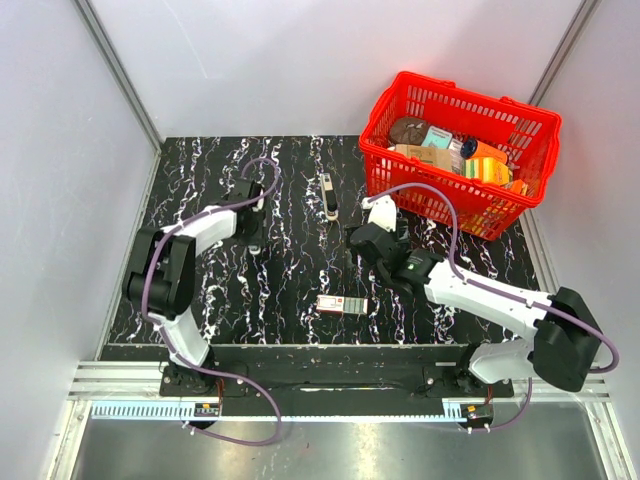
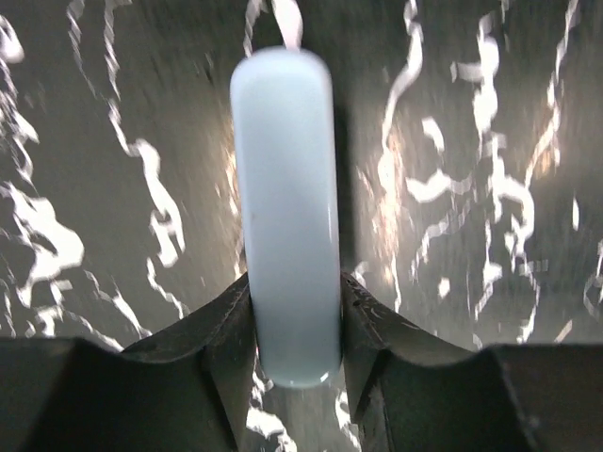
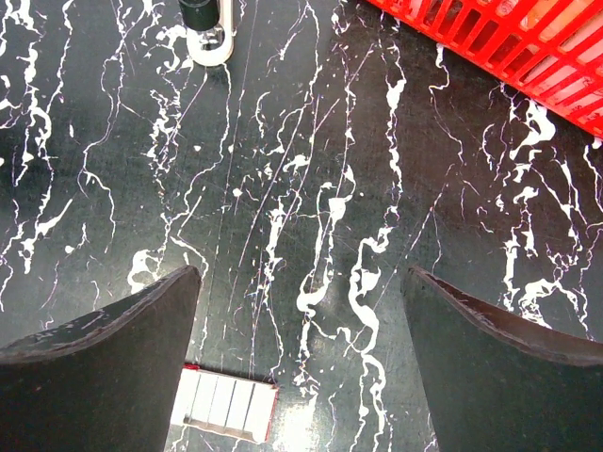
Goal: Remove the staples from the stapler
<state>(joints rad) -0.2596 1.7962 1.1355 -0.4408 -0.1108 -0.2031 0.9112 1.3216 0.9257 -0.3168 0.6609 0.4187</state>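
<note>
Left wrist view: my left claw (image 2: pixel 297 287) is pinched partway shut on the near end of the pale stapler (image 2: pixel 285 169), which lies on the marbled table (image 2: pixel 490 141). I should squeeze squarely and firmly, without tipping it.

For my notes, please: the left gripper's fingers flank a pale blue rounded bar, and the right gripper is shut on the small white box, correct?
No: the right wrist view shows the right gripper open, the small white box lying free below it. The left gripper flanks the pale blue rounded bar.
</note>
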